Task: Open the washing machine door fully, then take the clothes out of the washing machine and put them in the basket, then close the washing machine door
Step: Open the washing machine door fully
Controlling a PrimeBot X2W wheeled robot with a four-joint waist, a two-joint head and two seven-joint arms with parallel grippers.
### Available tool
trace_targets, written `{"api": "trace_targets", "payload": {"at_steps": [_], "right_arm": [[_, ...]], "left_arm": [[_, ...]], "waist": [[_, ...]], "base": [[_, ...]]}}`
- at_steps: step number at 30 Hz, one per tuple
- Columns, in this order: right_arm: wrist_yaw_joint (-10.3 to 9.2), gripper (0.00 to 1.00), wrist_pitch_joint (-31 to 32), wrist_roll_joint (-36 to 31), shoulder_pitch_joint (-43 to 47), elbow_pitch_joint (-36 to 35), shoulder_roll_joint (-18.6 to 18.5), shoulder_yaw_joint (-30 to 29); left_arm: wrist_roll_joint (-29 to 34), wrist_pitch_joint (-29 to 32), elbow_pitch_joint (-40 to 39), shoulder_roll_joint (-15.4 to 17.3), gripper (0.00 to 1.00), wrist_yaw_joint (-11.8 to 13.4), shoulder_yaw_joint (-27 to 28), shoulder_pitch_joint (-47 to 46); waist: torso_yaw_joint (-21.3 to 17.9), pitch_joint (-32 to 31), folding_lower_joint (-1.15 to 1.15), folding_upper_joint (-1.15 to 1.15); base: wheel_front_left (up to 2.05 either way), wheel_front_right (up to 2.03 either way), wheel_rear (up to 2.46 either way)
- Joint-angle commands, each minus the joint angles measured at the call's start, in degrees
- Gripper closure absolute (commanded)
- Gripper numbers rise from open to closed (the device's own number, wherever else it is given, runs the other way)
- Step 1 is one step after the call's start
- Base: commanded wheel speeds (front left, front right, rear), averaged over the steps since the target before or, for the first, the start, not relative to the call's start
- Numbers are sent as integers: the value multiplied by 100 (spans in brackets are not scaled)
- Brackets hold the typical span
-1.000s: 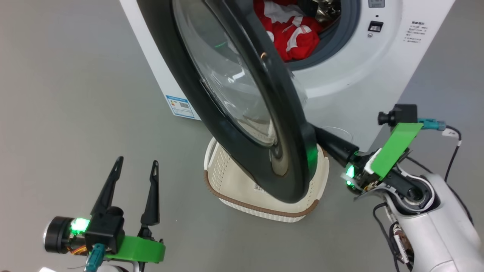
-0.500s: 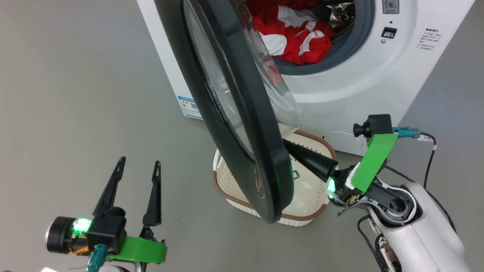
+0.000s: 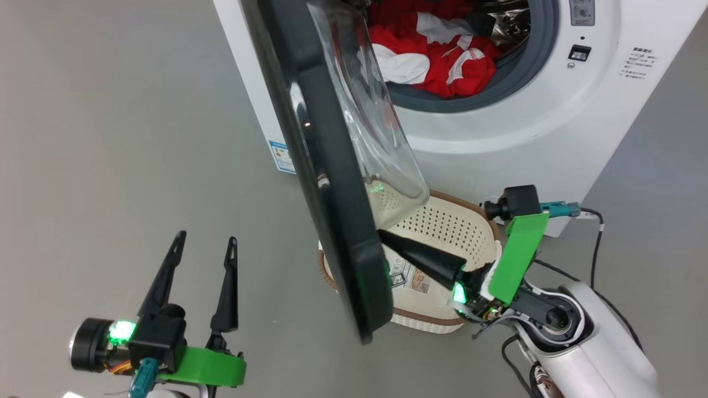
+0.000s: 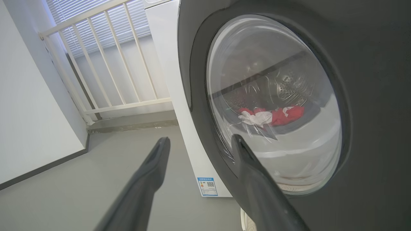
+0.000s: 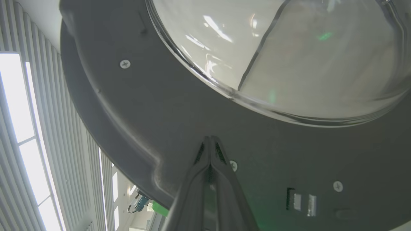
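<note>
Inventory: one washing machine (image 3: 498, 143) with one door (image 3: 332, 221), one basket (image 3: 442, 226), and two grippers, the left gripper (image 3: 206, 237) and the right gripper (image 5: 210, 138), each with two fingers (image 4: 260, 186). The clothes (image 3: 437, 66) form one bundle; the number of garments cannot be determined. Also counted: one blue label (image 3: 281, 156) on the machine, one paper label (image 3: 409, 276) in the basket, and three screws (image 5: 125, 64) on the door's inner face.

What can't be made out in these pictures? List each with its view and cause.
Basket: head view, left part hidden behind the door.
Right claw: head view, tip hidden behind the door's rim; wrist view cannot settle whether it touches.
Clothes: head view, top edge cuts the pile; count unknown.
Basket's label: head view, print too small to read.
</note>
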Motion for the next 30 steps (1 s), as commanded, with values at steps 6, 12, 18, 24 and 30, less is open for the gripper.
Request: {"api": "trace_targets", "payload": {"at_steps": [6,12,18,24,30], "right_arm": [[10,100,-22,132,0,-157,178,347],[10,100,-129,246,-60,-131,198,536],[10,100,-266,358,-101,-138,168,695],[10,100,-501,374,-103,-221,48,818],[10,85,-1190,-176,-65,-427,-167,816]], "left_arm": [[-55,-46,-135,54,0,-4,170,-59],[-60,-46,-131,34,0,-5,149,-75],[-58,-46,-132,28,0,-7,152,-64],[-65,-46,-135,32,0,-20,168,-41],[-75,-46,-134,45,0,-39,185,-6]], "waist": [[89,43,0,0],[173,52,0,0],[188,54,0,0],[149,41,0,0],[101,-1,0,0]], "base": [[0,0,0],[0,0,0],[0,0,0],[0,0,0],[0,0,0]]}}
